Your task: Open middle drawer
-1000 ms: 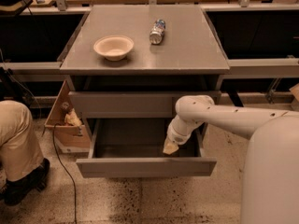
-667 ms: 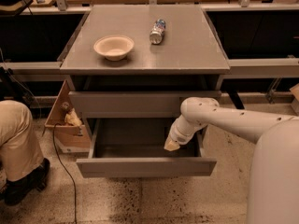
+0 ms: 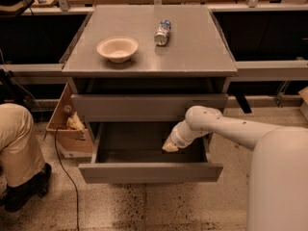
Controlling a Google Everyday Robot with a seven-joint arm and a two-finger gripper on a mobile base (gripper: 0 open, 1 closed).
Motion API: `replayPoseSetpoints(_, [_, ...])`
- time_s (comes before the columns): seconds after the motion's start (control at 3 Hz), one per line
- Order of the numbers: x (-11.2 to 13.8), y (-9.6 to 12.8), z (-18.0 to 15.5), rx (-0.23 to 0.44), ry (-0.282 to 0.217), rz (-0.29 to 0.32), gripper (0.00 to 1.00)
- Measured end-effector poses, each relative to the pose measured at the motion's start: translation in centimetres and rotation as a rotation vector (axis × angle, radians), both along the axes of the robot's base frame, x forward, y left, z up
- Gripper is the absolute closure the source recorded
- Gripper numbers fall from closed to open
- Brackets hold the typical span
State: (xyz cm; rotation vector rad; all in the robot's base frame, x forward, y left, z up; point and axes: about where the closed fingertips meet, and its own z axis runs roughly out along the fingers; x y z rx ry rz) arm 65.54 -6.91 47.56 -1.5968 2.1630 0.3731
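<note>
The grey cabinet has its middle drawer pulled out towards me, and its shallow grey tray shows inside. The taller uppermost drawer front above it is closed. The lowest drawer is hidden under the open one. My gripper is at the end of the white arm, which comes in from the right. It hangs inside the open tray near the tray's right side, just behind the drawer front.
A cream bowl and a lying can are on the cabinet top. A person's leg in tan trousers is at the left, with a cardboard box and a black cable on the floor.
My arm has shifted a little and the gripper has moved slightly left inside the tray. The drawer has not moved.
</note>
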Motion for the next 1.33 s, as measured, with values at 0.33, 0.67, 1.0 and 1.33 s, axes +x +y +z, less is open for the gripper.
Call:
replayPoseSetpoints(0.33, [1.1, 0.9, -3.2, 0.013, 0.044, -0.029, 1.0])
replayPoseSetpoints(0.67, [0.9, 1.4, -5.5, 0.019, 0.097, -0.038, 1.0])
replayPoseSetpoints(1.0, [-0.5, 1.5, -6.3, 0.046, 0.169, -0.041, 1.0])
replayPoseSetpoints(1.33, [-2.3, 1.3, -5.7, 0.103, 0.237, -0.044, 1.0])
